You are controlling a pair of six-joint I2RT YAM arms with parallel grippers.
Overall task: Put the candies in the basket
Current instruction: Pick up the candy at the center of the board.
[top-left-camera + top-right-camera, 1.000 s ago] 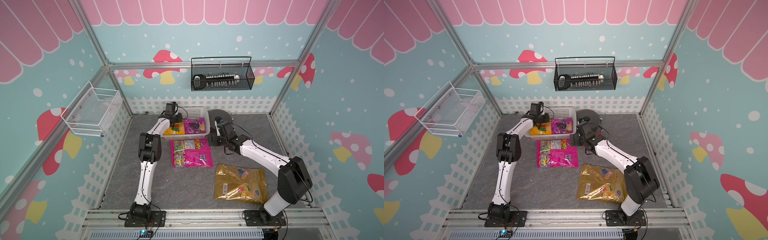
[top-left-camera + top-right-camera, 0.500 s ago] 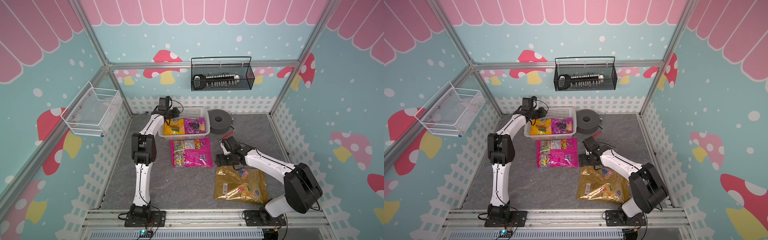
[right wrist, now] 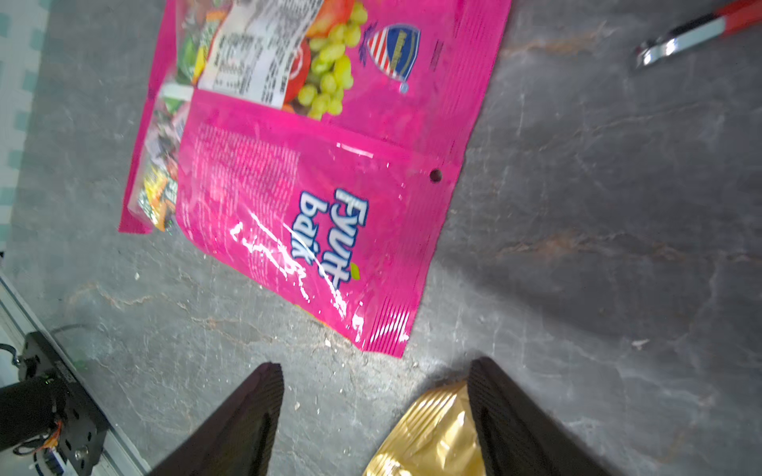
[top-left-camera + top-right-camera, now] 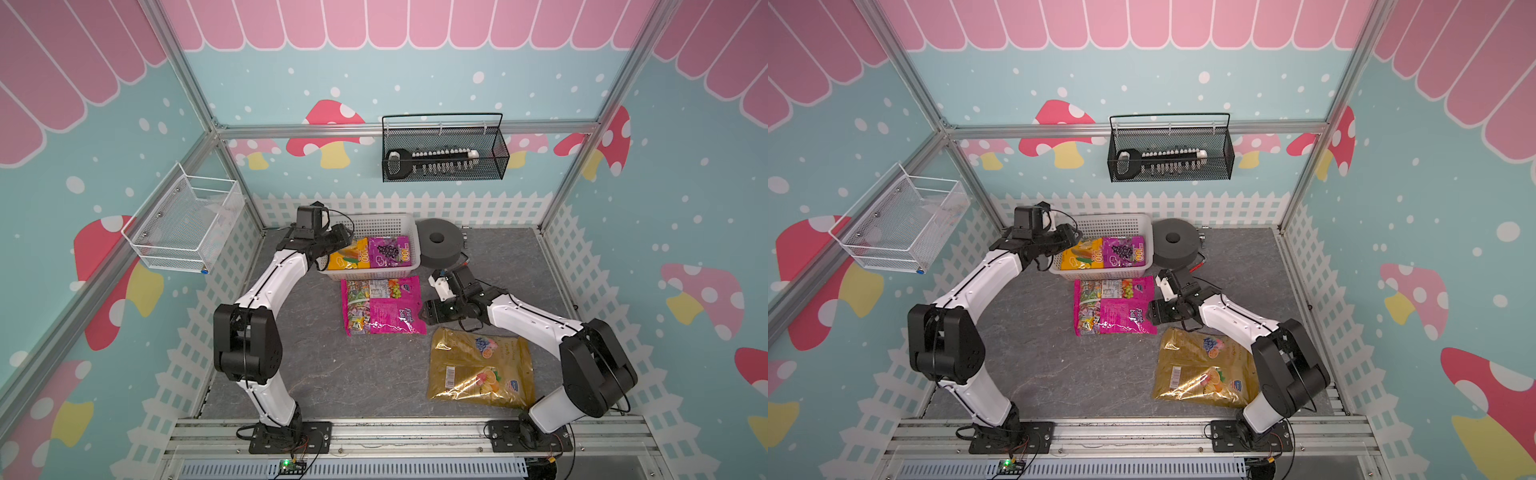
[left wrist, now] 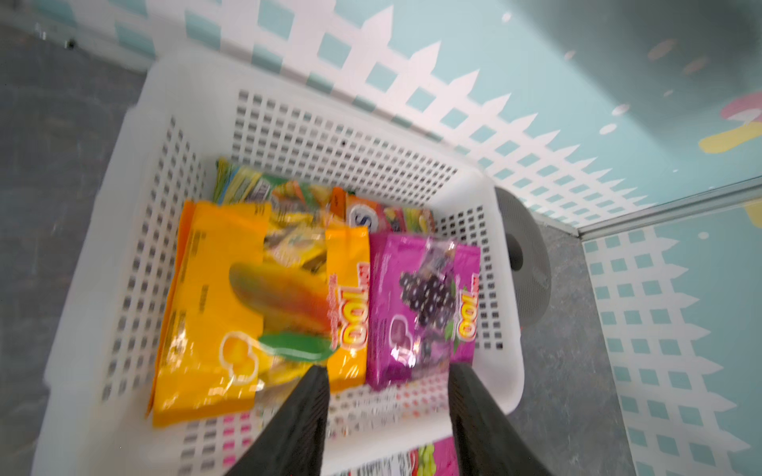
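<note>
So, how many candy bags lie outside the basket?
2. The magenta bag lies just in front of the basket; the gold bag lies beside the right arm. None looks hidden.

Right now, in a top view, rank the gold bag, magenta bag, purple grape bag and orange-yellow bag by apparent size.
1. gold bag
2. magenta bag
3. purple grape bag and orange-yellow bag: they look alike, and the left gripper covers part of the orange-yellow one, so unranked.
</note>
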